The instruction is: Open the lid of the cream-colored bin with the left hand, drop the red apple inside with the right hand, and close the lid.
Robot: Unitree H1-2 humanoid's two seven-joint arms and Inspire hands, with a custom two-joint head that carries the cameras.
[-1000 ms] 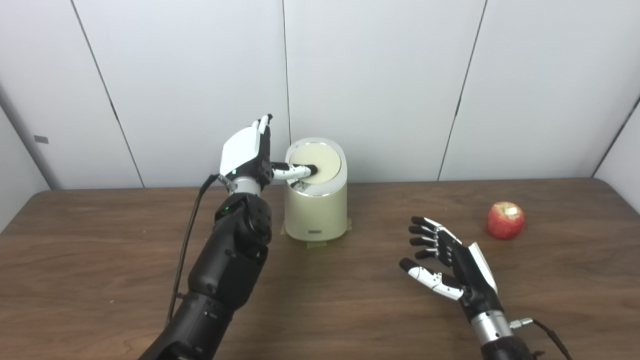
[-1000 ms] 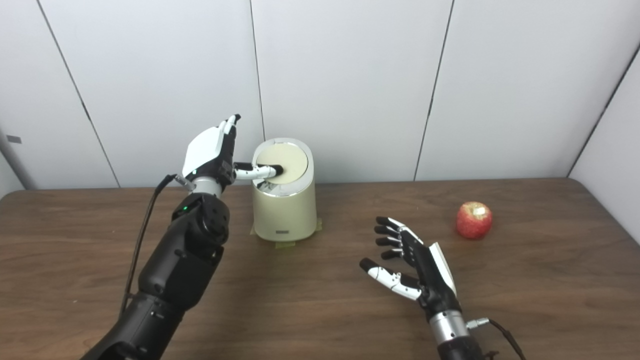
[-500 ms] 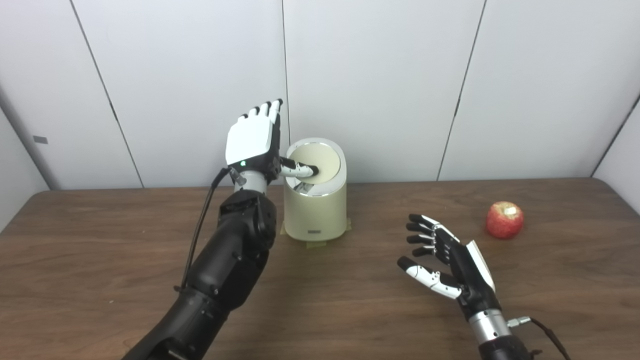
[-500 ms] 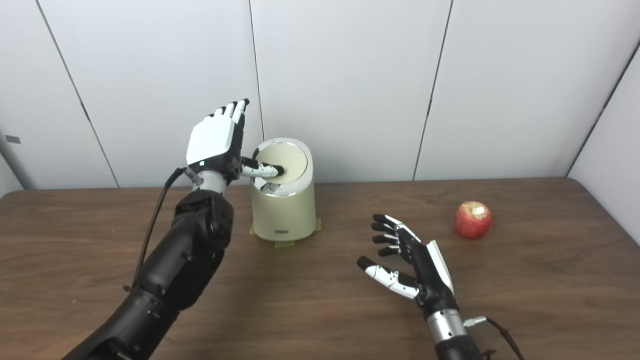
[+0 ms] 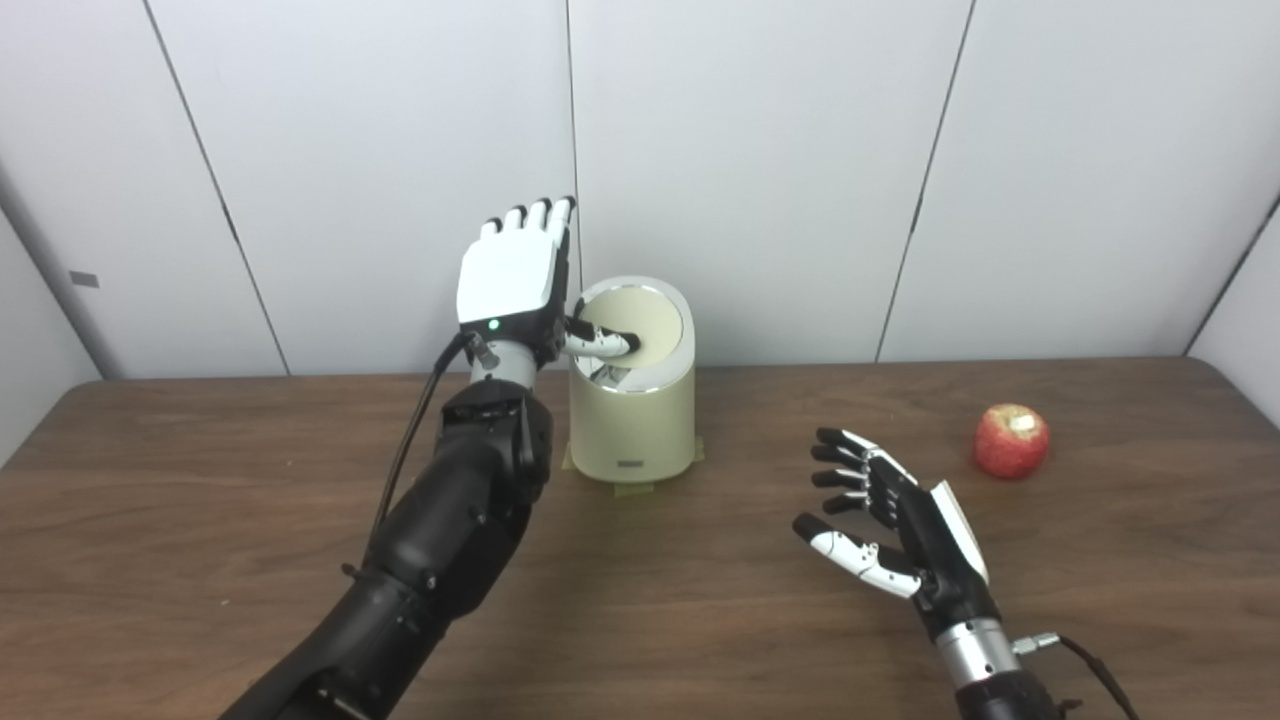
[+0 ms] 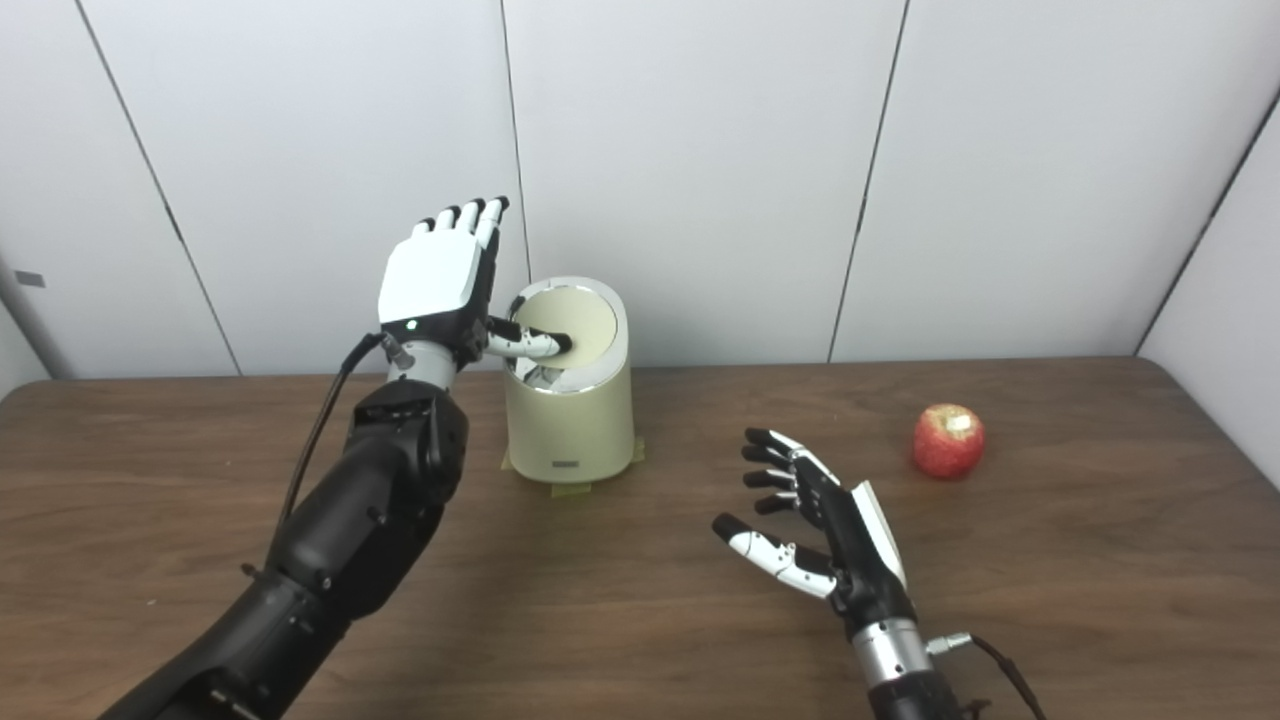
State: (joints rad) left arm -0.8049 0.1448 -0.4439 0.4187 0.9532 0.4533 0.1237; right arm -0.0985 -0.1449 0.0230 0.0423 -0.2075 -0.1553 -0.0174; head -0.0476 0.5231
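While the bin (image 5: pixel 632 400) stands at the back of the surface (image 5: pixel 200 520), the left robot hand (image 5: pixel 515 280) is raised just left of it, fingers straight up and close together, thumb laid across onto the lid (image 5: pixel 640 318). That lid looks shut, the hand's reflection showing on the shiny rim at its near edge, so the thumb seems to be pressing a push-to-open lid to make it pop up. It looks light, rigid and smooth, likely to spring back if the thumb slips, so the push wants to stay near the edge. Tape at the bin's foot should keep the body from sliding.

Well to the right of the bin sits the apple (image 5: pixel 1012 440), alone, untouched. It looks firm, round and a bit slick, with a pale patch on top; it could roll, so a wrap around its sides from above seems best. The right robot hand (image 5: pixel 890 515) hovers between bin and apple, nearer the front, palm inward, fingers spread and empty.
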